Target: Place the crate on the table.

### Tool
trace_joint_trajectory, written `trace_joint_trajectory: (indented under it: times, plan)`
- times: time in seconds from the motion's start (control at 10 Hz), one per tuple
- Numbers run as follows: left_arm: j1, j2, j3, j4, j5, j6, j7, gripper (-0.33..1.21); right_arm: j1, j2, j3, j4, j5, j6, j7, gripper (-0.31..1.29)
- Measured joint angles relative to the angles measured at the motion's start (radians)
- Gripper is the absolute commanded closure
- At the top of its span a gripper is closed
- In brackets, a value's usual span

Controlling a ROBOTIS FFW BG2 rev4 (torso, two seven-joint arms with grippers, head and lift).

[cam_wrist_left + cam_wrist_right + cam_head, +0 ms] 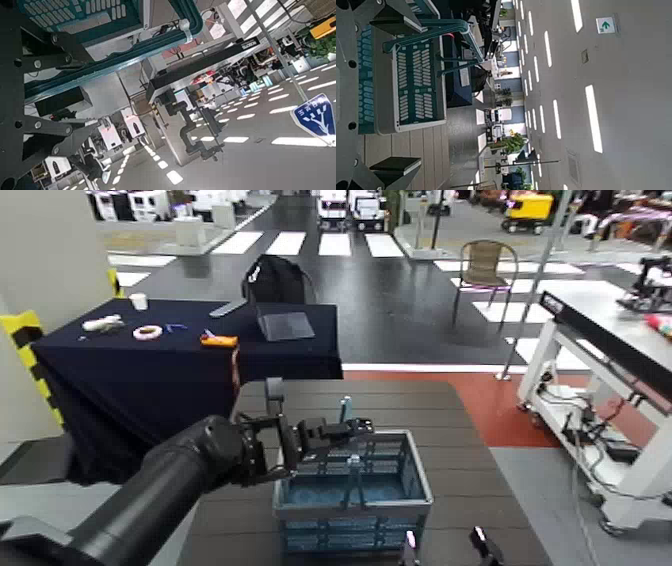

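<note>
Bright, even light fills the head view, falling from overhead and leaving only soft shadow under the navy-draped table. Long ceiling strip lights glow stark white in the right wrist view. The head view looks slightly soft, with its far background hazy. Dark gripper linkages lose detail in the left wrist view.

Head view: from above, facing forward and down over crate on table. Left wrist view: close beside crate, tilted, facing workbench. Right wrist view: close, sideways; crate shared by all views.
</note>
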Motion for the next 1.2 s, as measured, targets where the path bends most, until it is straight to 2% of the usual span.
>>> trace_joint_trajectory:
  times: [0.3, 0.7, 1.0, 1.2]
  plan:
    - [0.007, 0.001, 0.007, -0.005, -0.022, -0.013, 0.03, 0.08, 0.0, 0.0, -0.003, 0.0, -0.002, 0.0, 0.003, 0.14]
    - [0.035, 0.015, 0.069, -0.068, -0.135, -0.03, 0.114, 0.08, 0.003, 0.0, -0.008, -0.001, -0.005, 0.0, 0.005, 0.14]
    - [0.117, 0.044, 0.146, -0.263, -0.25, -0.049, 0.231, 0.1, 0.008, 0.003, -0.017, -0.004, -0.003, 0.0, 0.005, 0.14]
    - [0.211, 0.066, 0.21, -0.473, -0.322, -0.066, 0.366, 0.11, 0.012, 0.004, -0.024, -0.006, -0.002, 0.0, 0.005, 0.14]
